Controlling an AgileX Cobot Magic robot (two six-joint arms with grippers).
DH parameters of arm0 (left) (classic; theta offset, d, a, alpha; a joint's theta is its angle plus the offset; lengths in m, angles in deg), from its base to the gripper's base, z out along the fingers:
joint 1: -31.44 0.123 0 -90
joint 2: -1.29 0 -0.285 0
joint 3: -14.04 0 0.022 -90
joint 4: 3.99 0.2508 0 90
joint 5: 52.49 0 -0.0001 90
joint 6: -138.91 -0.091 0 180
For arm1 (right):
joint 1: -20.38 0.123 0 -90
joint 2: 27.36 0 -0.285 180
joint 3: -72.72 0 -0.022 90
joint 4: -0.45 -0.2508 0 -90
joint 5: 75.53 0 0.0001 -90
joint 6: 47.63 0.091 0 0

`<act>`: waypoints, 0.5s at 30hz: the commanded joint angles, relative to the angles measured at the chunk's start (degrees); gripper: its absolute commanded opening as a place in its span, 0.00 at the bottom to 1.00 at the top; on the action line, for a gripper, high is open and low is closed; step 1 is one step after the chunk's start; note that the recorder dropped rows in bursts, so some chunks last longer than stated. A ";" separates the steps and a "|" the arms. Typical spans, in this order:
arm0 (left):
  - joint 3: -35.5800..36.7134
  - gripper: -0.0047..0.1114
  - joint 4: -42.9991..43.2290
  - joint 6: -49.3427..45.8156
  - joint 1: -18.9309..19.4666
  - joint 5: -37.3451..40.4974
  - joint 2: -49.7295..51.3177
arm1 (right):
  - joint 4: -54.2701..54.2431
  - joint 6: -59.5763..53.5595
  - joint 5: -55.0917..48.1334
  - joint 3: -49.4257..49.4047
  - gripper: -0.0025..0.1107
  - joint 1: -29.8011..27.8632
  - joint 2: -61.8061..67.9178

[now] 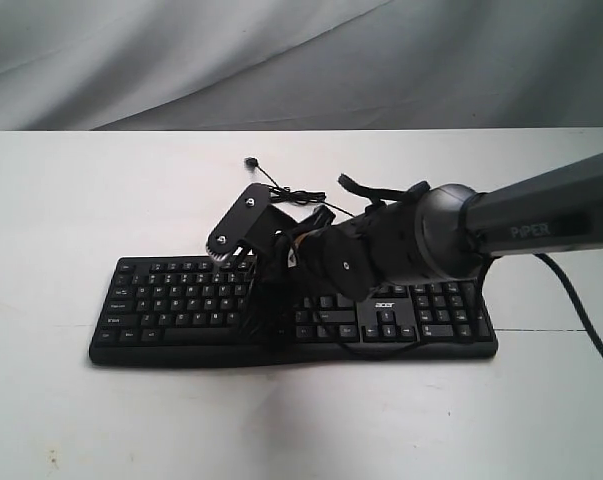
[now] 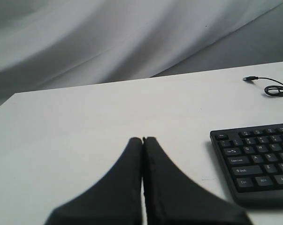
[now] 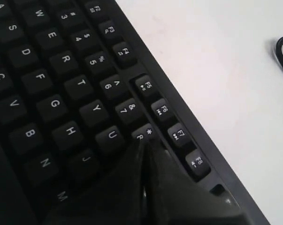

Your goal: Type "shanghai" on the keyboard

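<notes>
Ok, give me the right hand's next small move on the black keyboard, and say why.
Probably ease the shut right hand off the number row toward the letter rows of the wide black plastic keyboard: its tip lies at the 8 key, which "shanghai" never uses. Which letter is due cannot be told.

The left gripper point(image 2: 142, 140) is pointing out across a white table point(image 2: 99, 117), its two black fingers point(image 2: 125, 187) pressing flat against each other with only a thin seam showing between them. Nothing is sitting between the tips. Off to one side, well apart from the gripper, one end of the black keyboard point(image 2: 256, 161) is lying flat on the table, its white Caps Lock, Shift and Ctrl legends showing. Beyond the keyboard, a thin black cable point(image 2: 275, 89) is curling in loose loops on the table, its plug point(image 2: 250, 78) lying free. A grey cloth backdrop point(image 2: 108, 37) is hanging in soft folds behind the table's far edge.
</notes>
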 commanded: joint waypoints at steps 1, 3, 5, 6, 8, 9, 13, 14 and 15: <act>0.26 0.04 -0.10 0.25 -0.42 -0.57 -0.25 | -0.28 0.13 1.41 -0.36 0.02 0.23 0.15; 0.26 0.04 -0.10 0.25 -0.42 -0.57 -0.25 | -0.28 0.13 1.70 -0.36 0.02 0.23 0.15; 0.26 0.04 -0.10 0.25 -0.42 -0.57 -0.25 | -0.28 0.13 1.70 -0.36 0.02 0.23 0.15; 0.26 0.04 -0.10 0.25 -0.42 -0.57 -0.25 | -0.28 0.13 1.70 -0.36 0.02 0.23 0.15; 0.26 0.04 -0.10 0.25 -0.42 -0.57 -0.25 | -0.28 0.13 1.94 -0.36 0.02 0.31 0.15; 0.26 0.04 -0.10 0.25 -0.42 -0.57 -0.25 | -0.28 0.13 1.94 -0.36 0.02 0.31 0.15; 0.26 0.04 -0.10 0.25 -0.42 -0.57 -0.25 | -0.79 0.13 2.48 -0.36 0.02 0.94 0.86; 0.26 0.04 -0.10 0.25 -0.42 -0.57 -0.25 | -0.94 0.13 2.38 -0.36 0.02 1.00 1.45; 0.26 0.04 -0.10 0.25 -0.42 -0.57 -0.25 | -1.09 0.13 2.38 -0.36 0.02 1.00 1.69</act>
